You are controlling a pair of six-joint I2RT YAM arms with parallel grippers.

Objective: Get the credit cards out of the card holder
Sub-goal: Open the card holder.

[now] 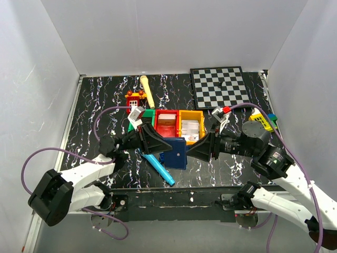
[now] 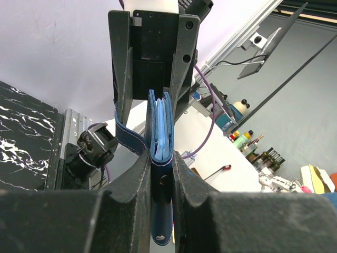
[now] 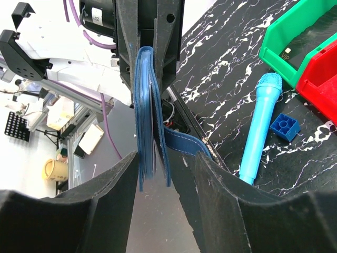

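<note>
Fig.: card holder (image 1: 178, 154) held edge-up above table (image 1: 100, 105), btwn both arms. Left gripper (image 2: 162, 176) fingers clamped on it; right gripper (image 3: 166, 174) fingers parted either side, not pinching. Step, prob.: opening holder, no cards out yet; next needs right fingers to catch one flap.

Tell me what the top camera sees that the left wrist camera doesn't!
Only the top camera shows the chessboard, the green, red and yellow bins, the cyan toy microphone and the whole of both arms. Only the left wrist camera shows the card holder edge-on, with its light blue inside peeking out and its strap hanging to one side, plus bottles off the table. Both show the left gripper shut on the card holder, with the right gripper open around its other end.
</note>
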